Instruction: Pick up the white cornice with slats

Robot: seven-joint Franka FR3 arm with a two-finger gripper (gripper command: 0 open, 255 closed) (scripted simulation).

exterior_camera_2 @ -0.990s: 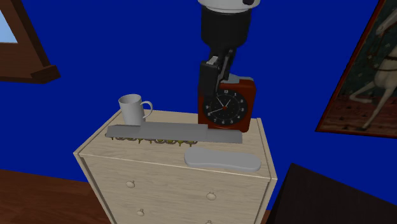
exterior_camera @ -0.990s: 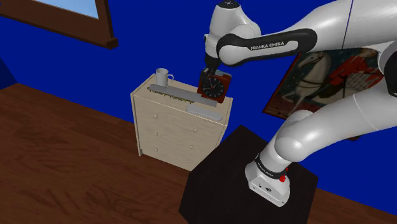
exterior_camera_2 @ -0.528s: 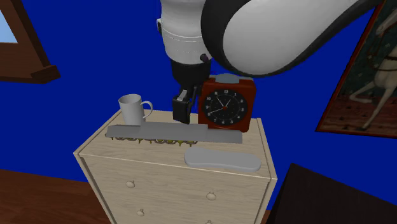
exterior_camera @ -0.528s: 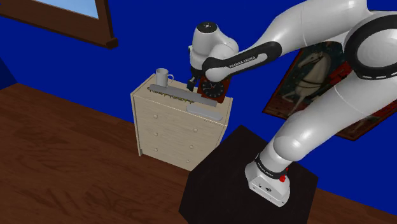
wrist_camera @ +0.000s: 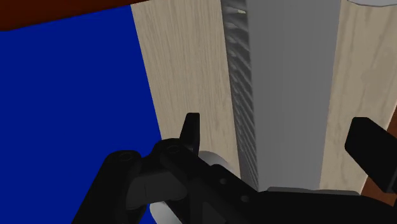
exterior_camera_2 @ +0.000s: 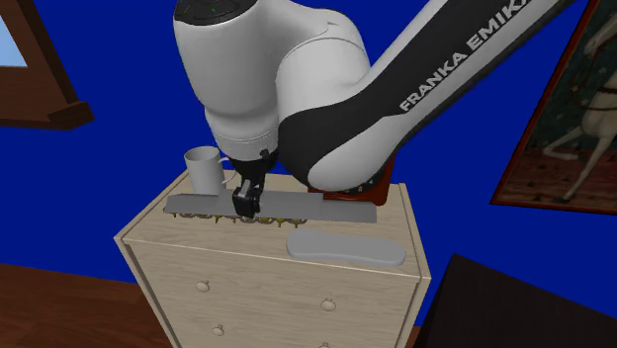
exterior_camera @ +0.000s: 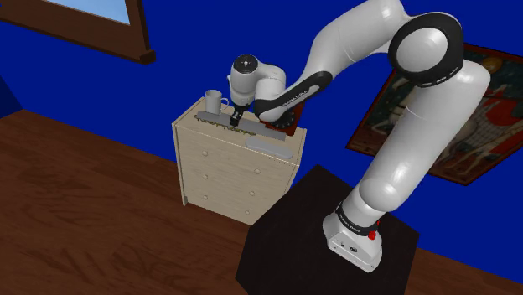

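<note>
The cornice (exterior_camera: 216, 120) (exterior_camera_2: 297, 206) is a long grey strip with a slatted edge, lying flat along the top of a light wooden dresser (exterior_camera: 209, 159) (exterior_camera_2: 227, 242). My black gripper (exterior_camera: 235, 120) (exterior_camera_2: 244, 203) is down at the strip, left of its middle in the second exterior view. In the wrist view the gripper (wrist_camera: 280, 143) is open. Its fingers (wrist_camera: 191, 130) stand on either side of the cornice (wrist_camera: 286, 95) with a gap at each edge.
A white cup (exterior_camera: 213, 100) (exterior_camera_2: 203, 166) stands at the dresser's back corner, close to the gripper. A red clock (exterior_camera_2: 346, 196) sits behind the cornice, mostly hidden by the arm. A flat grey oval piece (exterior_camera: 270, 147) (exterior_camera_2: 346, 247) lies near the front edge. The black stand (exterior_camera: 318, 243) is beside the dresser.
The arm has swung from in front of the clock toward the cup and come down. The gripper now straddles the cornice. Nothing on the dresser has moved.
</note>
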